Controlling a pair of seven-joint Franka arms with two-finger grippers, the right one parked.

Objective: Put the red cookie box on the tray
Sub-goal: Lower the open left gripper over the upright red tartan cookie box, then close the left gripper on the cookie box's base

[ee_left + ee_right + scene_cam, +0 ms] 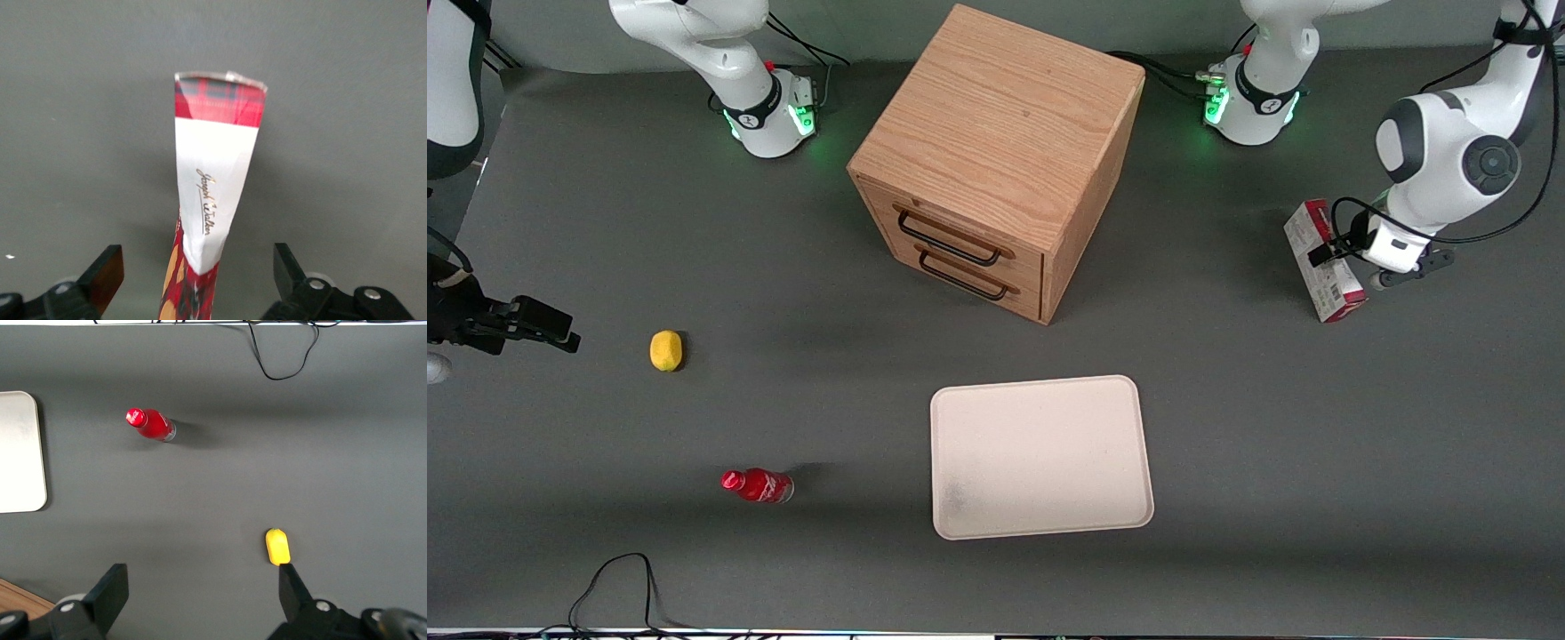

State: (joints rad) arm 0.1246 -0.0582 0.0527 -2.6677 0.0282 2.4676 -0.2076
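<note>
My gripper (1334,253) is at the working arm's end of the table, its fingers spread wide on both sides of the red cookie box (1320,262) without touching it. Bare grey table lies between here and the tray (1040,458), so the way is free. The wooden drawer cabinet (996,160) stands farther from the front camera than the tray, beside this path.

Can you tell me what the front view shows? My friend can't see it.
The left arm's tool is at the red cookie box, toward the working arm's end of the table. The cream tray lies bare, nearer the camera than the wooden cabinet.
</note>
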